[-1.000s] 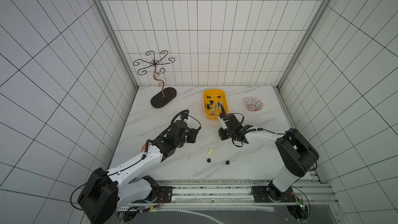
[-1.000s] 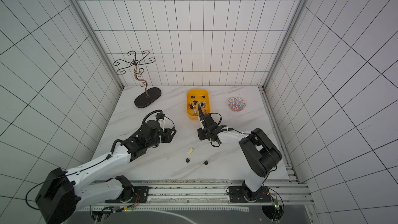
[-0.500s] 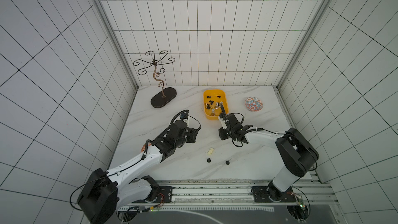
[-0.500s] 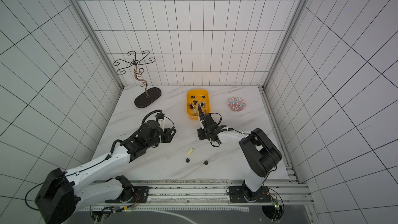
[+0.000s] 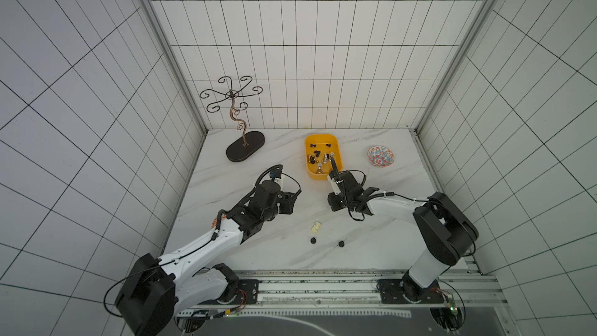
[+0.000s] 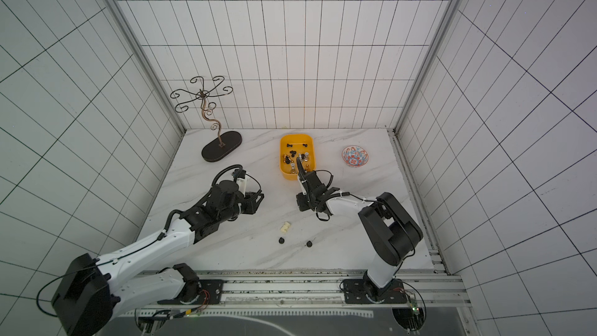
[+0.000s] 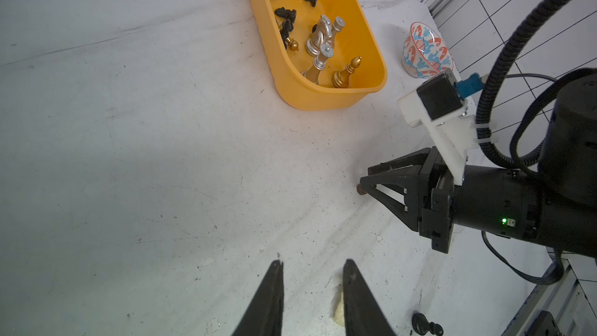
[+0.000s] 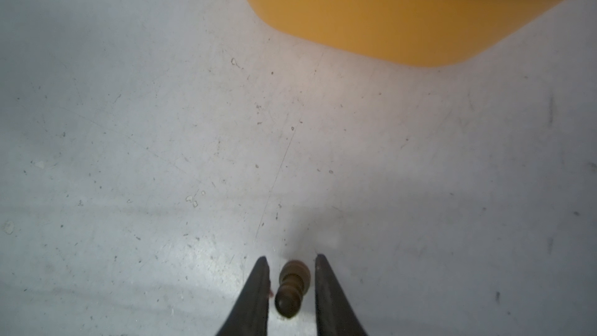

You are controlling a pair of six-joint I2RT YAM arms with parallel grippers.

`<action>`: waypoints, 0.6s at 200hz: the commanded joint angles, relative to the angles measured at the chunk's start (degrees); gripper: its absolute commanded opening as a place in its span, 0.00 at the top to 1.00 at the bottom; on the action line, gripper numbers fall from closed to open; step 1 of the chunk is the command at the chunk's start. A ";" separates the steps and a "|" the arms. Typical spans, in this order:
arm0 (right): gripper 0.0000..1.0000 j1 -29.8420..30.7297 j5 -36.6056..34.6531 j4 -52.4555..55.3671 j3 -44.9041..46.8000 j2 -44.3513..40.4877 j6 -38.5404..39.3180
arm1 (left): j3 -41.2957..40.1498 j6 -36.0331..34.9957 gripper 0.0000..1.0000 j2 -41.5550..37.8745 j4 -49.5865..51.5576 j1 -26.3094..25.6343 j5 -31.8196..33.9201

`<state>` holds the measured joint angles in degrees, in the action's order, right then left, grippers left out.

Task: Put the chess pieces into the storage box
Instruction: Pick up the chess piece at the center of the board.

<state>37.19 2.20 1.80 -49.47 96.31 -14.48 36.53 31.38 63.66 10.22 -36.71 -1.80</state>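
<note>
Chess pieces [image 5: 317,227]: four outside storage box [image 5: 318,176].

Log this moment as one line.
right gripper open around brown pawn | left gripper open, empty | storage box part-filled | cream piece, two black pawns loose

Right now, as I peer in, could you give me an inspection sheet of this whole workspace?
Surface: white marble tabletop, lightly scuffed.
Job's things: storage box holds several chess pieces; cream piece, two black pawns, brown pawn outside it.
Clutter: patterned bowl, scrollwork stand.
Grippers: left gripper open, empty; right gripper open around brown pawn.
Cables: black cable loops at both wrists.
Surroundings: tiled walls, metal rail.
</note>
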 commanded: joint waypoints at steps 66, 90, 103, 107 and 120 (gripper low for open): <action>0.86 0.92 -0.96 1.18 -2.72 -0.64 0.51 | -0.23 0.67 0.69 -1.51 0.09 -0.29 1.11; 0.88 0.90 -1.18 1.96 -4.25 -1.57 1.42 | -0.45 0.70 0.69 -2.04 0.24 -0.21 1.36; 0.88 0.87 -1.49 3.07 -6.06 -1.75 2.22 | -0.45 0.64 0.69 -2.13 0.32 -0.29 1.41; 0.88 0.87 -1.58 3.51 -6.65 -1.75 2.46 | -0.44 0.62 0.69 -2.22 0.33 -0.27 1.37; 0.88 0.56 -1.50 4.54 -9.12 -1.90 3.27 | -0.50 0.70 0.69 -2.31 0.50 -0.29 1.45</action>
<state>37.60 1.78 3.77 -50.28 96.05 -13.47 36.51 31.53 62.52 10.52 -36.71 -1.30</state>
